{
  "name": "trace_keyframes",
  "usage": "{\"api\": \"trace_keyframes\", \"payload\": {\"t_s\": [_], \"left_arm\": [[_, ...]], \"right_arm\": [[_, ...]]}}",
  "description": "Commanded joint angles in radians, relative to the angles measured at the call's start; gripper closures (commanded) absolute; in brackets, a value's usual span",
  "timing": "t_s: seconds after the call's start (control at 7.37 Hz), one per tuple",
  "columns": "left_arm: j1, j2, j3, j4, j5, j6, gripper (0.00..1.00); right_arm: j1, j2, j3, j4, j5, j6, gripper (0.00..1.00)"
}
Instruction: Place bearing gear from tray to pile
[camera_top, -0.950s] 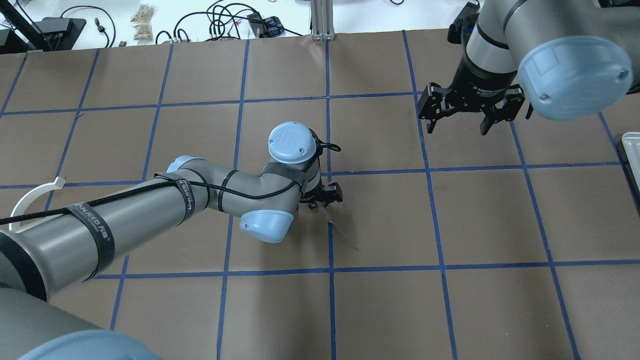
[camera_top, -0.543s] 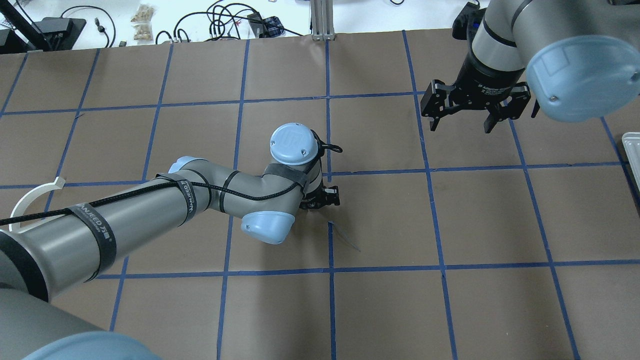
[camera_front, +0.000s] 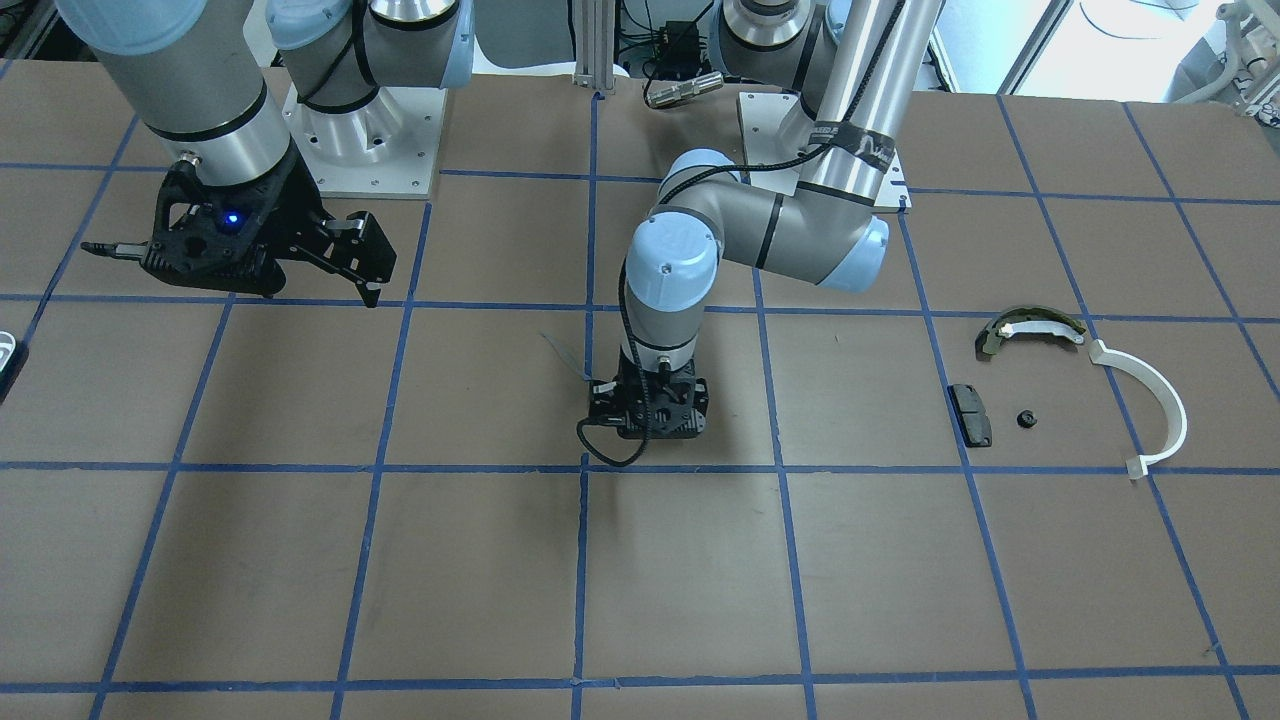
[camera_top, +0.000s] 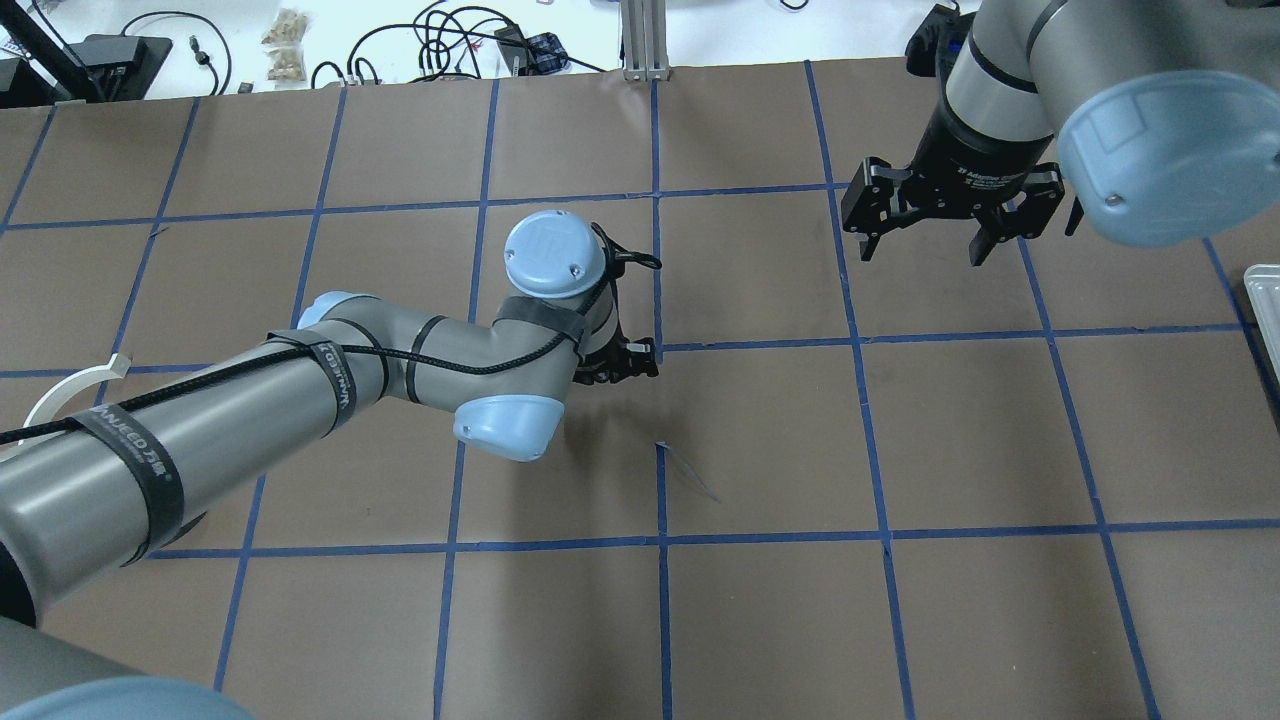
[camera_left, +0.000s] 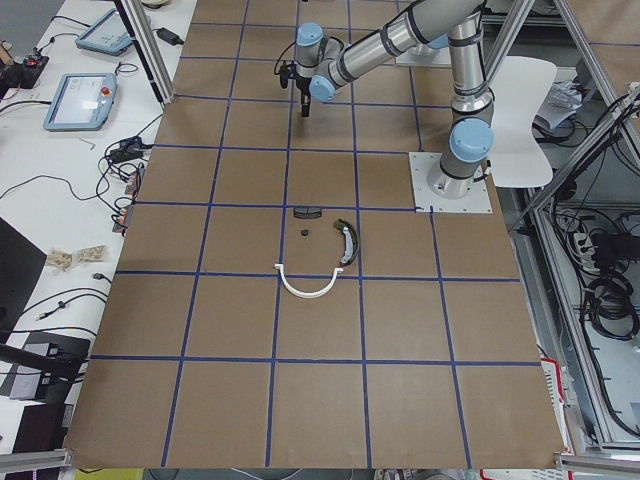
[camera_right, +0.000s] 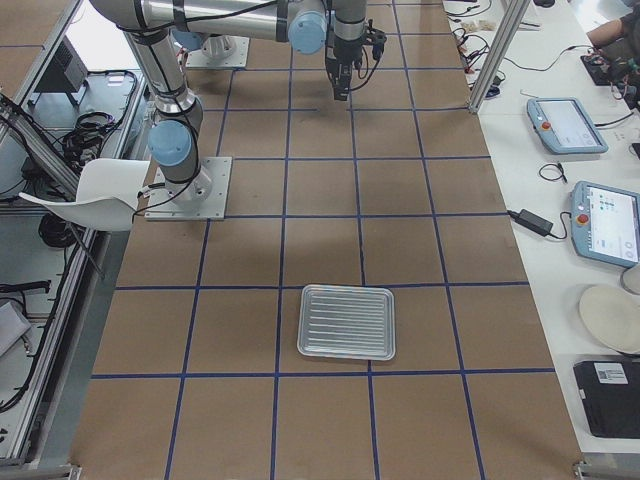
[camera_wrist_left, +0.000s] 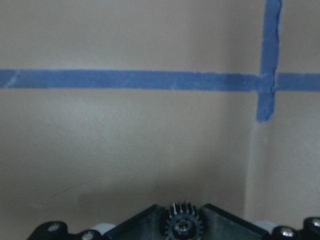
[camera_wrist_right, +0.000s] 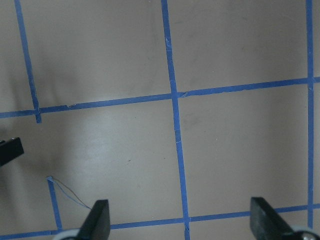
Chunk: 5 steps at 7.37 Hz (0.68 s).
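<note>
Bearing gear (camera_wrist_left: 183, 227) sits clenched between the fingers of your left claw (camera_top: 628, 365), over mid-tabletop (camera_front: 300, 560) and well apart from the pile (camera_front: 970, 415). Your right claw (camera_top: 945, 222) hangs released, grasping nothing.

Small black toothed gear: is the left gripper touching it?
Touching. The left wrist view shows the small black toothed gear wedged between the left gripper's two black fingers, both pressed against its teeth.
</note>
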Motion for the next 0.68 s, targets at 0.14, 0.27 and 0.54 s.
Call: {"api": "trace_keyframes", "payload": {"t_s": [0.14,0.27,0.54], "left_arm": [[0.287,0.061,-0.016,-0.139,0.037,0.224,0.97],[0.402,0.067,-0.025,-0.144,0.048,0.328,0.97],[0.586,0.069,-0.031,-0.153,0.05,0.501,0.97]], "right_arm": [[-0.002,-0.023,0.007,0.01,0.0,-0.012,0.0],[-0.002,-0.029,0.007,0.01,0.0,-0.015,0.0],[-0.002,-0.037,0.007,0.012,0.001,-0.015,0.0]]}}
